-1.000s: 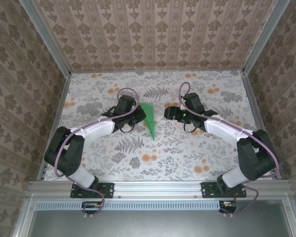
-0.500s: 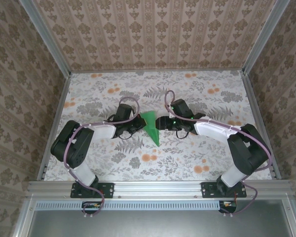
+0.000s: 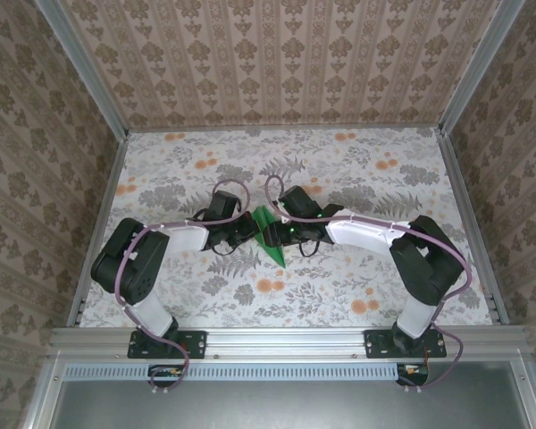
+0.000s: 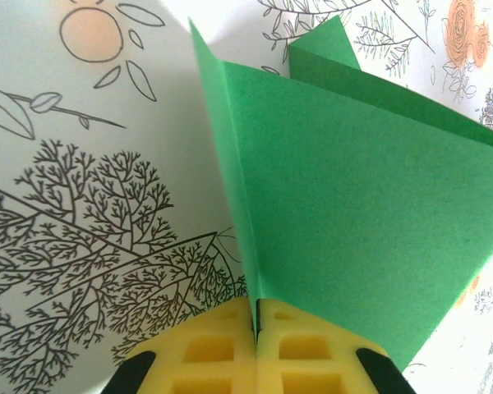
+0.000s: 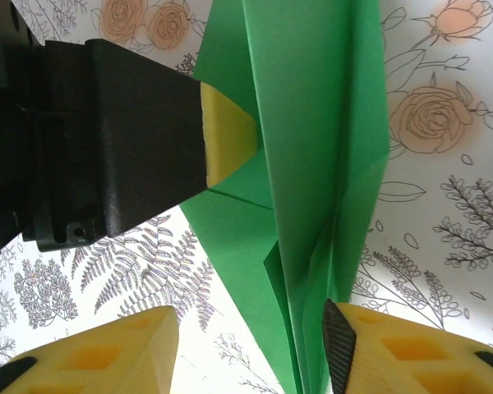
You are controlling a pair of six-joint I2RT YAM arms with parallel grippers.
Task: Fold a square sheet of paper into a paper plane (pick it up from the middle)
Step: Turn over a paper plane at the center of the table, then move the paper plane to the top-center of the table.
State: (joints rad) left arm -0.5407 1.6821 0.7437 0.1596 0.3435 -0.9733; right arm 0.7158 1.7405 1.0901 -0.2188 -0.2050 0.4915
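Note:
The square sheet of paper point(image 3: 274, 250) is bright green and creased into a narrow pointed paper plane shape, its tip toward the near edge. It stands on edge at the table's middle. My left gripper point(image 3: 250, 231) is shut on its left flap; the yellow pads point(image 4: 214, 353) pinch the green edge point(image 4: 353, 189). My right gripper point(image 3: 284, 234) comes from the right, open, its fingers straddling the layered folds point(image 5: 312, 164). The paper lies close to the right finger point(image 5: 394, 353), with a wide gap to the left one point(image 5: 107, 353). The left gripper's pad point(image 5: 226, 135) shows against the paper.
The floral tablecloth point(image 3: 357, 286) covers the table, with patterned walls at the back and both sides. Metal rails point(image 3: 286, 338) run along the near edge by the arm bases. Both arms' wrists meet near the centre, close together.
The right gripper has moved left from beside the paper to around its folds, its jaws narrowing. The left gripper shifted slightly nearer with the paper still pinched.

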